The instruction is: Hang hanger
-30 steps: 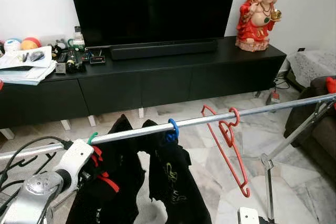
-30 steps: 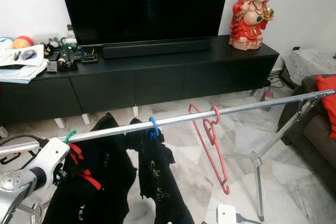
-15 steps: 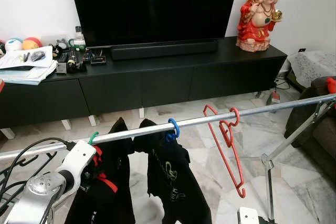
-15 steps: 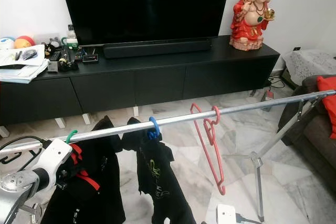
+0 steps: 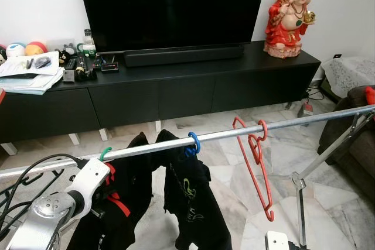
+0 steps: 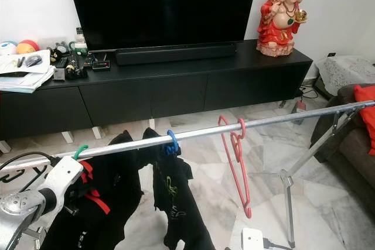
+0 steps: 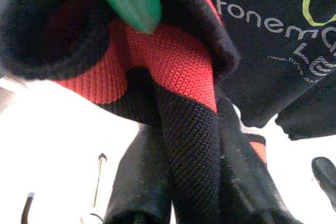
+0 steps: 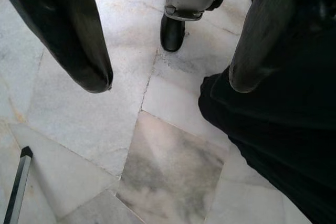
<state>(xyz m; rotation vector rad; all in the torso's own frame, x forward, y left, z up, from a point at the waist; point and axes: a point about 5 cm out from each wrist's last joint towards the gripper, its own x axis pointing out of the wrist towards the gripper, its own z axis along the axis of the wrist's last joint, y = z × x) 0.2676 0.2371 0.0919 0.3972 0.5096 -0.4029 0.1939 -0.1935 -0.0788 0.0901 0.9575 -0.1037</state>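
My left hand (image 5: 96, 194) sits at the lower left of the frame by the green hanger (image 5: 104, 154), hooked over the rail (image 5: 222, 134); its grip I cannot tell. Hanging looks done; next I'd withdraw clear of the garment (image 5: 126, 203).

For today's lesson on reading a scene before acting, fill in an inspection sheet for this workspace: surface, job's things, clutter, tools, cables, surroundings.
Surface: marble floor, bare between the rack legs.
Job's things: metal rail carries a green-hook hanger with a black and red garment, a blue-hook hanger with a black shirt, and an empty red hanger.
Clutter: papers and small items on the TV cabinet.
Tools: left tool is pressed against the black and red garment; right tool is open, pointing at the floor.
Cables: black cables at the left arm.
Surroundings: television, red figurine, sofa.
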